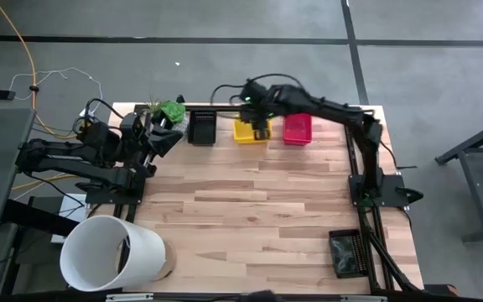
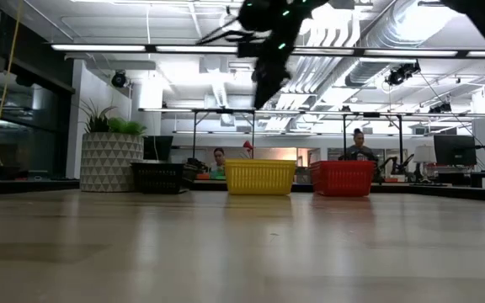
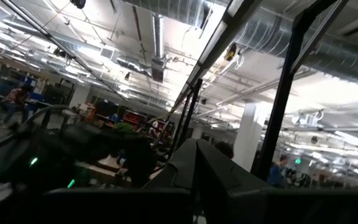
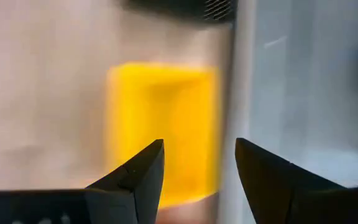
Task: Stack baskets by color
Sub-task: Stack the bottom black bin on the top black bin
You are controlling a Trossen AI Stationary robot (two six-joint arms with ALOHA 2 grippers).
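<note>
Three baskets stand on their bottoms in a row along the table's far edge: black [image 1: 201, 127], yellow [image 1: 250, 132] and pink-red [image 1: 298, 129]. The low view shows the same row, black [image 2: 158, 177], yellow [image 2: 259, 177], pink-red [image 2: 342, 178]. Another black basket [image 1: 346, 252] sits at the near right. My right gripper [image 4: 197, 152] hangs open above the yellow basket [image 4: 163, 124], well clear of it, with nothing between its fingers. My left gripper [image 3: 197, 168] is shut, raised at the table's far left and pointing upward into the room.
A large white bucket [image 1: 111, 252] lies at the near left corner. A white pot with a green plant [image 2: 108, 156] stands at the far left beside the black basket. The bare wooden tabletop [image 1: 250, 210] spans the middle. People sit in the room behind.
</note>
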